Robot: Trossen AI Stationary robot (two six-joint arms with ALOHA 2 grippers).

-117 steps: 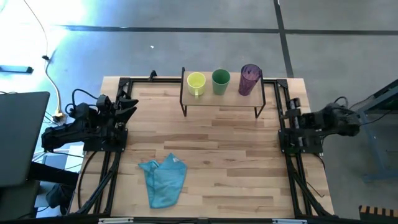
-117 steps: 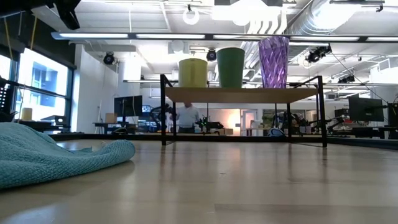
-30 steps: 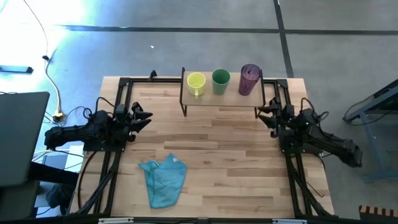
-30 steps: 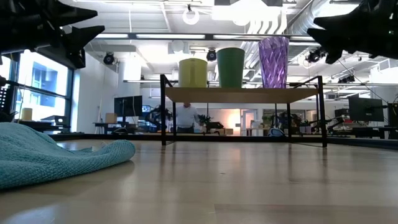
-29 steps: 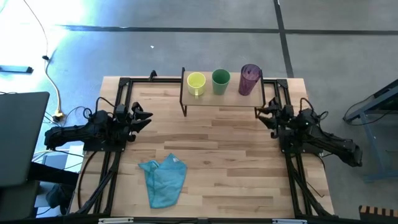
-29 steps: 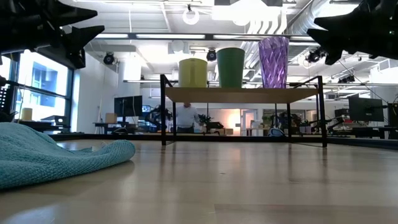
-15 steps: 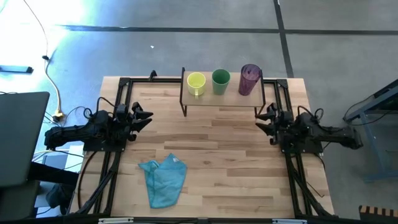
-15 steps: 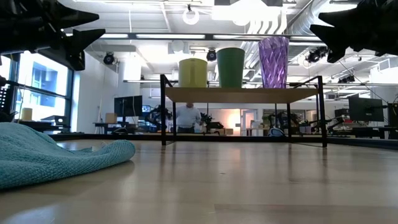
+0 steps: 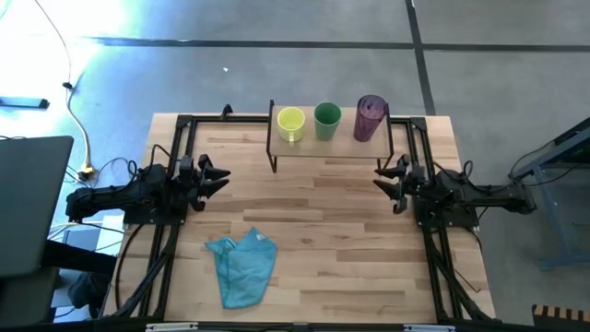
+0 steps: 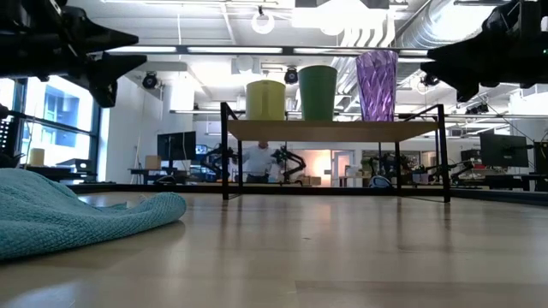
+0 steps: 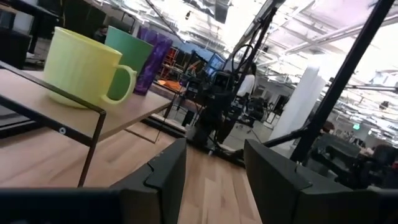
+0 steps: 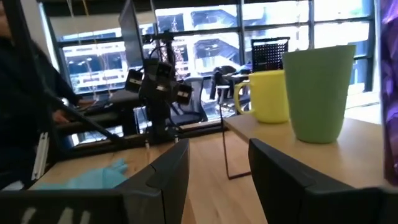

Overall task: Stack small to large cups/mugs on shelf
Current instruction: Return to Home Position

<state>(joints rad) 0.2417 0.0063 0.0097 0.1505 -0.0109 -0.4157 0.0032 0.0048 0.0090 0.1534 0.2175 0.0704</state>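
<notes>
Three vessels stand upright in a row on the small wooden shelf [image 9: 327, 148] at the table's far edge: a yellow mug [image 9: 290, 123] on the left, a green cup [image 9: 326, 120] in the middle, a purple tumbler [image 9: 370, 117] on the right. They also show in the low view as the yellow mug [image 10: 265, 99], green cup [image 10: 318, 92] and tumbler [image 10: 377, 84]. My left gripper [image 9: 218, 179] hovers open at the table's left side, my right gripper [image 9: 385, 184] open at the right side. Both point inward, above the table, with nothing between the fingers.
A crumpled teal cloth [image 9: 243, 266] lies on the table near the front left. The wide middle of the wooden tabletop [image 9: 313, 231] lies between the two arms. Dark metal frames [image 9: 433, 249] run along both table sides. A person shows far off in the room behind.
My right arm has swung round toward the table's middle, so its gripper has come down lower and now points straight at the left side. My left gripper has tipped down slightly and come down lower. The cups have not moved.
</notes>
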